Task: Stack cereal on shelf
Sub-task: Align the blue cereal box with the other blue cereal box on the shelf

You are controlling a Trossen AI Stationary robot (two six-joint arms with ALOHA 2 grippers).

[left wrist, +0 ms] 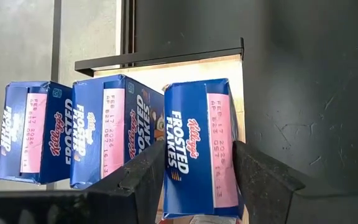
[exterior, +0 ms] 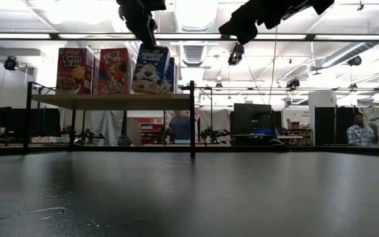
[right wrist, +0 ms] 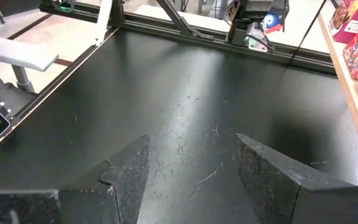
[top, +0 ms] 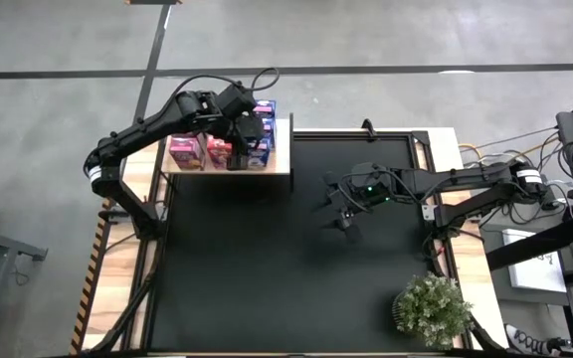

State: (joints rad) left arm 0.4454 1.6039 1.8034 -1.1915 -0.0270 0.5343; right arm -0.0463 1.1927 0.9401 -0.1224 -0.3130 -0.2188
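The pale wooden shelf [top: 282,149] stands at the table's far left. Several cereal boxes stand on it in rows, pink ones [top: 187,151] and blue ones [top: 263,111]. In the low view a Raisin Bran box [exterior: 75,69], a red box [exterior: 114,70] and a blue Frosted Flakes box [exterior: 151,69] stand upright on the plank [exterior: 110,101]. My left gripper [left wrist: 197,180] hangs over that blue box [left wrist: 197,149], one finger on each side of its top, jaws open. My right gripper [top: 344,214] waits open above the black mat, holding nothing. My left gripper comes at the blue Frosted Flakes box from above, slanting down, with its fingers [left wrist: 151,168] along the two broad faces near the top end [left wrist: 197,199]. Whether they touch the faces I cannot tell. The box stands upright on its bottom end on the shelf.
Two more blue boxes [left wrist: 107,137] [left wrist: 33,130] stand close beside the flanked one. The shelf's black frame bar [left wrist: 160,59] runs behind them. A potted plant [top: 433,308] sits at the table's near right corner. The black mat [top: 286,259] covers the middle.
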